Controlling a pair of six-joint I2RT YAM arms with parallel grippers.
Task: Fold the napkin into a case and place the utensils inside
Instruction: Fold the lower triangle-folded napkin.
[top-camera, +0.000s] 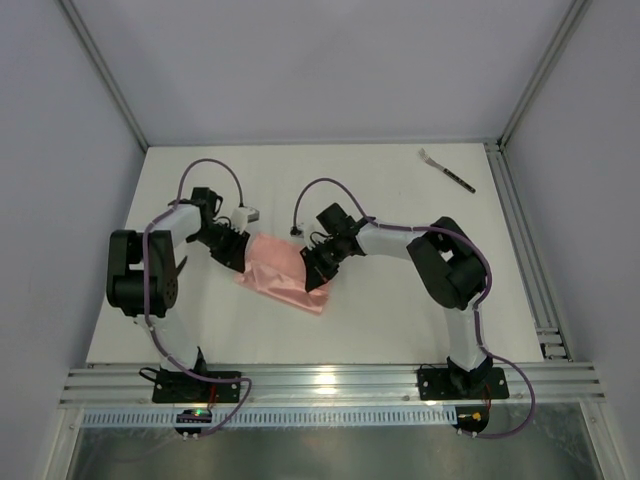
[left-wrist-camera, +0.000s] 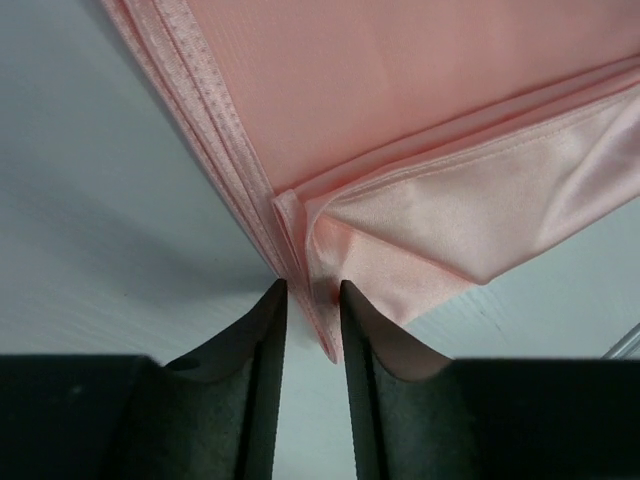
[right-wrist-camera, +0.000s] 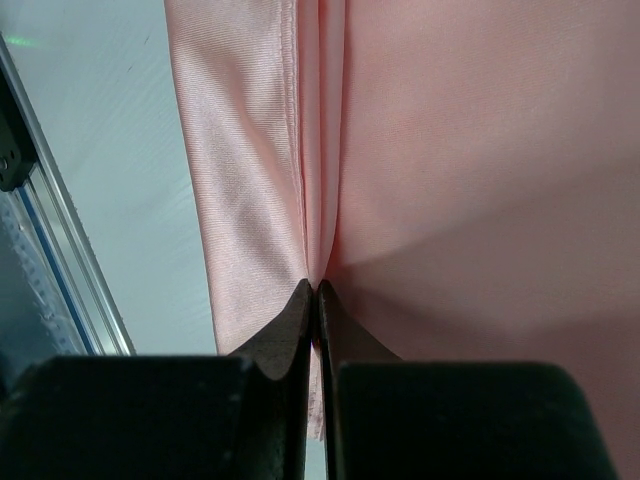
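**Right black gripper (right-wrist-camera: 317, 295) clamped on salmon-pink cloth napkin (right-wrist-camera: 450, 150)**

On white table (top-camera: 400, 330) it lies layered but wide; folding unfinished, I judge. Left black gripper (left-wrist-camera: 312, 300) has jaws slightly apart around its corner. Small silvery fork (top-camera: 447, 170) lies well apart.

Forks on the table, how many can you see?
1: the fork lies near the table's far right corner, apart from the pink napkin. Another hidden in its folds cannot be excluded.

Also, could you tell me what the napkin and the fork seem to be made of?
Napkin: thin woven cloth, probably satin-like synthetic; fine weave on one face, soft sheen on the other, stitched hem. Fork: silvery head, likely metal; dark handle, too small to tell.
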